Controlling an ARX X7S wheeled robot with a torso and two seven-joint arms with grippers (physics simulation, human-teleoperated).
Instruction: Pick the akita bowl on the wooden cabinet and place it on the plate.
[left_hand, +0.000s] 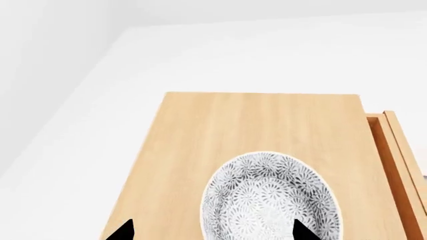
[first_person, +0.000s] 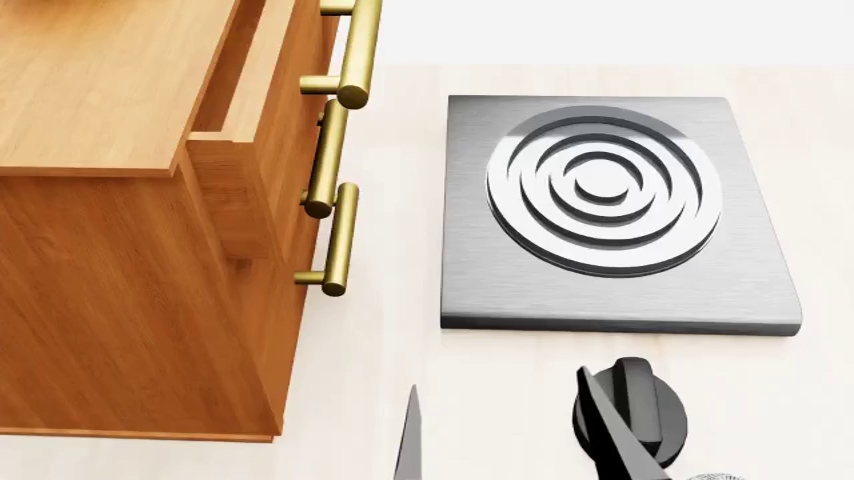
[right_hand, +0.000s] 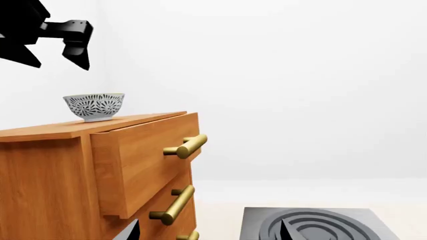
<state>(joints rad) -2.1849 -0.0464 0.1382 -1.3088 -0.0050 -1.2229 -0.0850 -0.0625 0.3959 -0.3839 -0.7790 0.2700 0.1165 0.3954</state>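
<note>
The akita bowl (left_hand: 270, 200), small, white with a grey speckled pattern, stands upright on top of the wooden cabinet (left_hand: 220, 130). My left gripper (left_hand: 213, 232) hovers open above it, one fingertip over the bowl and the other over bare wood. From the right wrist view, the bowl (right_hand: 95, 106) sits near the cabinet's (right_hand: 47, 180) back edge, with the left gripper (right_hand: 57, 62) clear above it. My right gripper (first_person: 514, 450) is open and empty, low in front of the cabinet (first_person: 120, 250). The plate is out of view.
A dark square stove (first_person: 607, 215) with ring burner lies on the pale floor right of the cabinet. The top drawer (right_hand: 143, 155) is pulled partly out, brass handles (first_person: 340, 235) protruding. A speckled edge (first_person: 731, 477) shows at the bottom right of the head view.
</note>
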